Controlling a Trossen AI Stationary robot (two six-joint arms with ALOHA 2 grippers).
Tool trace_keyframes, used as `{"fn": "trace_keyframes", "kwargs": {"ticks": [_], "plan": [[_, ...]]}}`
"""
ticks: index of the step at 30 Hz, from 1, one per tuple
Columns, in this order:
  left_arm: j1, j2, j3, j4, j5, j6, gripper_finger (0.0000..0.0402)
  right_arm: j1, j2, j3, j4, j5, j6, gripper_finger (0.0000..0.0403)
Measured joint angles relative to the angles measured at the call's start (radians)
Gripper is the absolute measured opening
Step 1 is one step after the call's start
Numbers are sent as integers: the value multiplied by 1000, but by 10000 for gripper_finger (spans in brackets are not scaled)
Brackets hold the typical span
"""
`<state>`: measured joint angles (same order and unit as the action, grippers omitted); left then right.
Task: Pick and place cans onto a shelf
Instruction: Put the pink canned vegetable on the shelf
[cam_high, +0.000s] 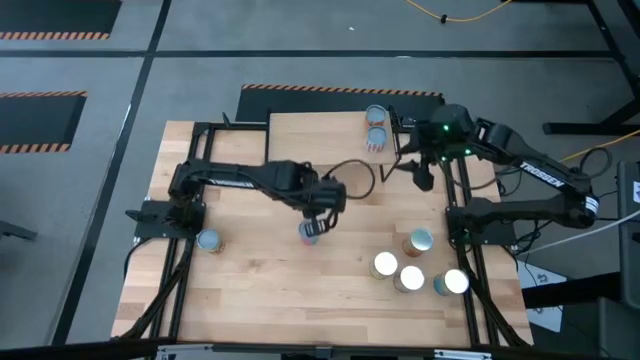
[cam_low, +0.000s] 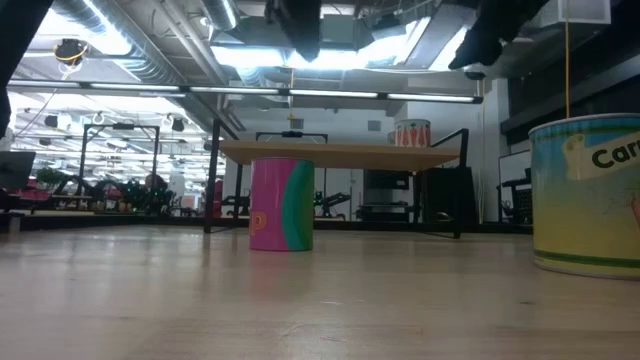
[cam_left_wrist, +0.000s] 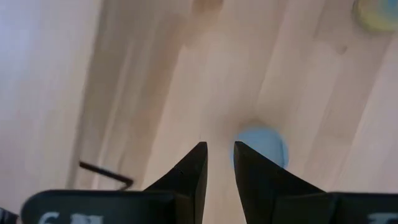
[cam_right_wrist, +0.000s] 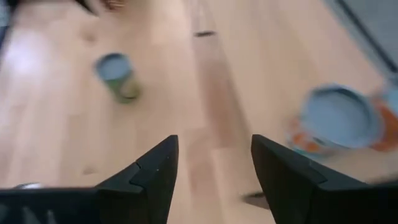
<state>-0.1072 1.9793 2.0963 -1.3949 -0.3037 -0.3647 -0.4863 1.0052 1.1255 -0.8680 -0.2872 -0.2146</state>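
A pink and green can (cam_low: 281, 204) with a pale blue top (cam_left_wrist: 263, 146) stands on its base on the table, in the middle (cam_high: 312, 233). My left gripper (cam_high: 320, 212) hangs above it (cam_left_wrist: 220, 149), empty, its fingers only a narrow gap apart; it also shows in the low view (cam_low: 300, 25). My right gripper (cam_high: 424, 180) is open and empty (cam_right_wrist: 214, 149), up in the air beside the shelf's right end. The shelf (cam_high: 330, 140) stands at the table's far side (cam_low: 340, 153). Two red-labelled cans (cam_high: 376, 127) stand on its top board, one showing in the low view (cam_low: 411, 133).
One can (cam_high: 208, 240) stands near the table's left edge. Several cans (cam_high: 410, 268) stand at the near right; one is big and close in the low view (cam_low: 590, 195). The right wrist view shows a green can (cam_right_wrist: 118, 74) and an orange can (cam_right_wrist: 339, 118).
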Motion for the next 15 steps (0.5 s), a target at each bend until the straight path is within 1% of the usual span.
{"fn": "trace_keyframes", "kwargs": {"ticks": [3,9,15], "plan": [[-15,0,-71,0,0,-32,72,56,1,0,1,-30,1,208],[-26,0,-195,4,3,-107,72,161,3,0,5,-29,4,208],[-24,-1,-293,44,2,-183,72,238,3,0,12,-29,1,208]]}}
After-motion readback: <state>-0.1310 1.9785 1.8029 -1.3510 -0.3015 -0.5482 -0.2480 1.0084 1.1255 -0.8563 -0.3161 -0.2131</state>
